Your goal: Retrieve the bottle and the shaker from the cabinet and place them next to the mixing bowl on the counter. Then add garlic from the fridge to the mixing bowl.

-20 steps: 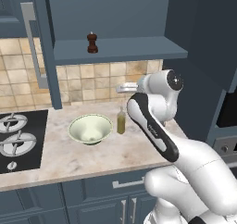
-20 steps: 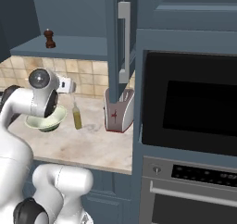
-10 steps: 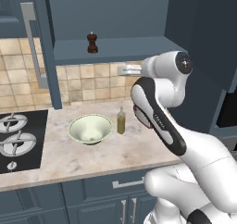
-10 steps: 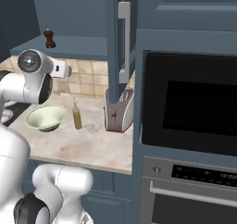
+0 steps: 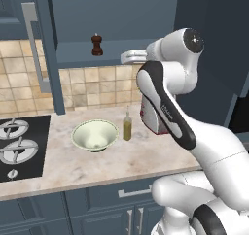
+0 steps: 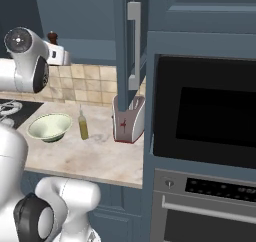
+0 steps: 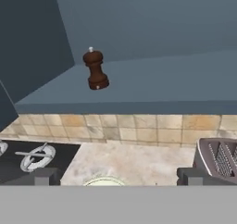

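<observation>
- A home kitchen, computer-rendered: dark blue-grey wall cabinets hang over a beige marbled stone bench, with matching dark blue drawers and doors beneath it.
- A beige and tan tiled backsplash runs along the wall behind the bench.
- A black hob with grey ring burners is set into the bench at one end.
- A built-in black oven with a grey control panel fills the tall unit at the other end.
- A red and grey toaster stands on the bench beside that unit.
- Cooking things are out: a wide pale green-cream bowl, a slim bottle of yellow-olive liquid, and a dark brown wooden mill-shaped shaker on the open cabinet shelf.
</observation>
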